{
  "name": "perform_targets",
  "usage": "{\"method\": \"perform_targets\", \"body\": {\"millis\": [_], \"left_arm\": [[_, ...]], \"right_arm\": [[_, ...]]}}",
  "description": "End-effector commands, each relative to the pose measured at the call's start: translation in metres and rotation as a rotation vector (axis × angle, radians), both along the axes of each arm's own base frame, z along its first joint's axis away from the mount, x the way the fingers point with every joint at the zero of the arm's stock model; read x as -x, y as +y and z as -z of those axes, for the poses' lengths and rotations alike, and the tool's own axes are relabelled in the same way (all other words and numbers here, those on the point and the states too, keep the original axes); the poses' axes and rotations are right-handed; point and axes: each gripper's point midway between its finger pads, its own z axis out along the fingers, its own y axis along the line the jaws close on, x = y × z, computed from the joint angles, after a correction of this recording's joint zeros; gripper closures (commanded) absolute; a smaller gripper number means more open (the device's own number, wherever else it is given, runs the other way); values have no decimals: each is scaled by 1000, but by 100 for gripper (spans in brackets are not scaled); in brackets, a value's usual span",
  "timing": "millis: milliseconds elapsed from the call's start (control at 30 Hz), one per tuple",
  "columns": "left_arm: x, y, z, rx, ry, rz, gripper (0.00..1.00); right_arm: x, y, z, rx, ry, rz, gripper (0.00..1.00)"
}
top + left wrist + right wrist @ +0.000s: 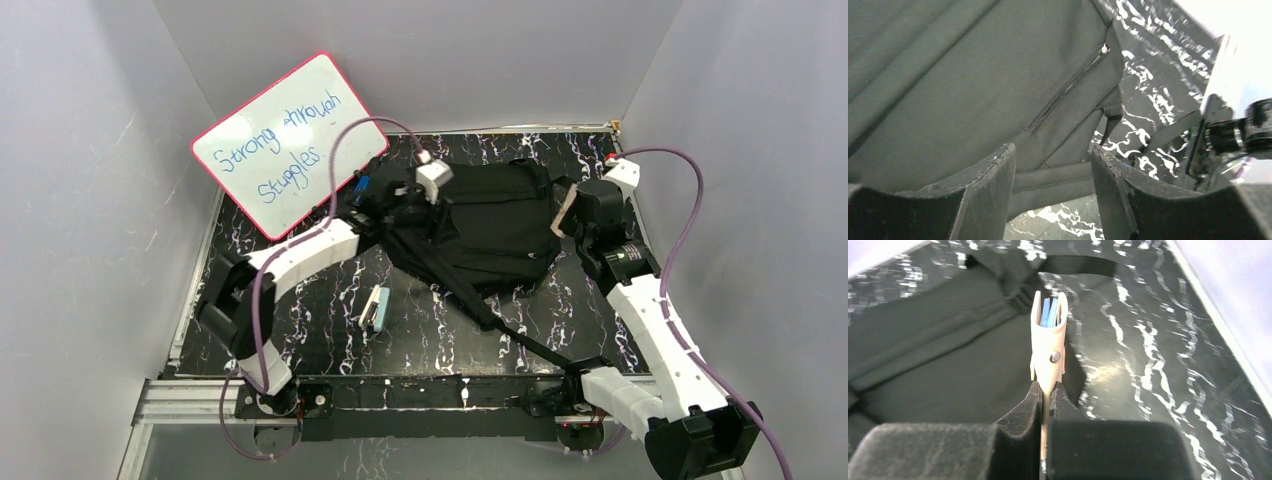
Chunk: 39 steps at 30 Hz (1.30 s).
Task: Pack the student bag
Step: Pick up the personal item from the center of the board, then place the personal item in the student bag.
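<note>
Hovers with left claw (1053, 159) parted, close to the bag (973, 75). Pinches a beige case (1049, 337) in right claw (1048, 388) at the bag's edge.

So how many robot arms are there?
2. The left arm reaches to the student bag's left edge. The right arm is at the bag's right side, pinching a beige case. None seem hidden.

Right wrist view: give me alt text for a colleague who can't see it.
The right gripper is shut on a slim cream case with a snap stud and blue contents, which sticks out past the fingertips. Behind it lie the black student bag on the left and the black marbled table on the right.
</note>
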Motion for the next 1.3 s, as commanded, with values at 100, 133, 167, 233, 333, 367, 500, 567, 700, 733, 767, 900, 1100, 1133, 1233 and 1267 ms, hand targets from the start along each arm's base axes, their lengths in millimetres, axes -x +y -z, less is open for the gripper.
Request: {"method": "perform_targets", "body": {"millis": [100,133,167,233,333,367,500,567,700,733,767,900,1100,1133,1233,1267], "left_arm": [[-6,-34,20,-261,-194,116,11],[-9,-39,21,-272,-221,125,9],[-11,-43,21,-280,-244,132,9],[-12,-52,23,-289,-290,159,9],[-12,-64,24,-299,-438,203,9],[-9,-67,26,-304,-500,236,9],[-4,-75,29,-274,-737,266,9],[-7,-79,33,-264,-777,261,9],[-18,-90,37,-265,-789,250,12],[-21,-92,39,-265,-790,246,13],[-24,-94,39,-262,-797,238,13],[-33,-99,40,-267,-851,229,13],[-40,-103,53,-304,-898,251,11],[-40,-104,56,-311,-897,263,11],[-39,-104,65,-328,-888,289,11],[-39,-104,67,-333,-887,292,11]], "right_arm": [[21,-41,-18,97,-11,176,100],[22,-39,-18,85,-15,165,100],[23,-37,-18,76,-17,156,100],[26,-35,-17,65,-20,143,100],[28,-34,-17,63,-24,130,100],[28,-34,-16,65,-23,128,100],[29,-31,-15,59,-22,110,100],[29,-29,-14,53,-19,98,100],[29,-23,-11,35,-17,68,100],[29,-21,-9,31,-16,61,100],[29,-20,-8,25,-14,53,100],[29,-15,-2,12,-2,31,100],[28,-10,3,6,6,3,100],[28,-9,4,9,8,-1,100],[28,-9,5,16,12,-4,100],[28,-10,5,19,12,-3,100]]}}
